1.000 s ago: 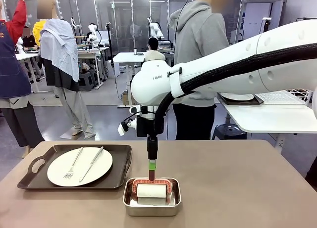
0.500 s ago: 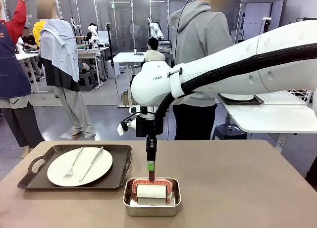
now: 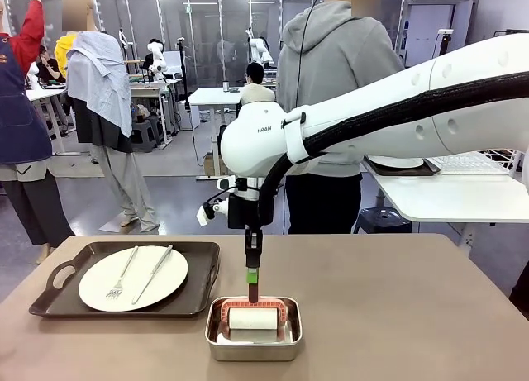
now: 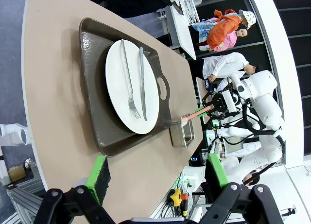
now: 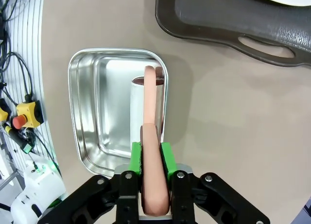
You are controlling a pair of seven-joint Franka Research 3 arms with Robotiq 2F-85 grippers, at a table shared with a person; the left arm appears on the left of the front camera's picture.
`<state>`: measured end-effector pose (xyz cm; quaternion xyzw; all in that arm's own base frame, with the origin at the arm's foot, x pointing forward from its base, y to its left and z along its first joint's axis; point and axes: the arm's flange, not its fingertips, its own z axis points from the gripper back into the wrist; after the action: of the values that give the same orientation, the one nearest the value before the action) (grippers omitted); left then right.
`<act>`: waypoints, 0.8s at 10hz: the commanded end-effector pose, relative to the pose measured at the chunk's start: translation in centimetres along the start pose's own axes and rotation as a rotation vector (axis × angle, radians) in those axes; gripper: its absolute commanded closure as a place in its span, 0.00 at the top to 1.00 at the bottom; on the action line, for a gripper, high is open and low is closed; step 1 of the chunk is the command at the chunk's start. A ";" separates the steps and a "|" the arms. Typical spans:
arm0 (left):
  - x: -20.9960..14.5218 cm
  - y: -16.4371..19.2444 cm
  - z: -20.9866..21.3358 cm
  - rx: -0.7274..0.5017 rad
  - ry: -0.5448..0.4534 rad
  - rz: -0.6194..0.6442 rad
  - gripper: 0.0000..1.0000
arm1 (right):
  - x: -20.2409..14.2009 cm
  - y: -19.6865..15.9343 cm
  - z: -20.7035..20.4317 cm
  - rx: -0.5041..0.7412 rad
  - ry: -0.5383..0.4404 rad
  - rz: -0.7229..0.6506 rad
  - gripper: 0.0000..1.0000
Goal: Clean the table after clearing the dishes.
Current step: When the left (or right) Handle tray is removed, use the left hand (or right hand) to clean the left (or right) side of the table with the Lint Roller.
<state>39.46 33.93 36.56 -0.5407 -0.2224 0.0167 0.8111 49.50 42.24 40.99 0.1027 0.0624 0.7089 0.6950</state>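
Now right pincer (image 5: 150, 153) is clamped on the pink handle (image 5: 149, 112) of the white roller (image 3: 253, 319) lying in the steel pan (image 3: 213, 335) at 6 o'clock on the worktop (image 3: 397, 315). Risk: a skewed lift snags the roller on the pan rim and drags the pan. Meanwhile left pincer (image 4: 156, 174) gapes apart. The worktop is matte brown with no visible spills. The tray (image 3: 50, 292) with plate (image 3: 99, 278) and fork (image 3: 122, 282) sits at 10 o'clock from the pan, uncleared.
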 end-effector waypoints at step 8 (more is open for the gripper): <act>-0.2 -0.1 0.3 0.008 0.007 0.000 1.00 | -8.9 7.5 9.9 -0.085 -0.181 -0.551 0.16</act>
<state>39.44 33.95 36.55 -0.5407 -0.2225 0.0169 0.8111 45.87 34.92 52.57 0.1085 0.0220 0.5469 0.8299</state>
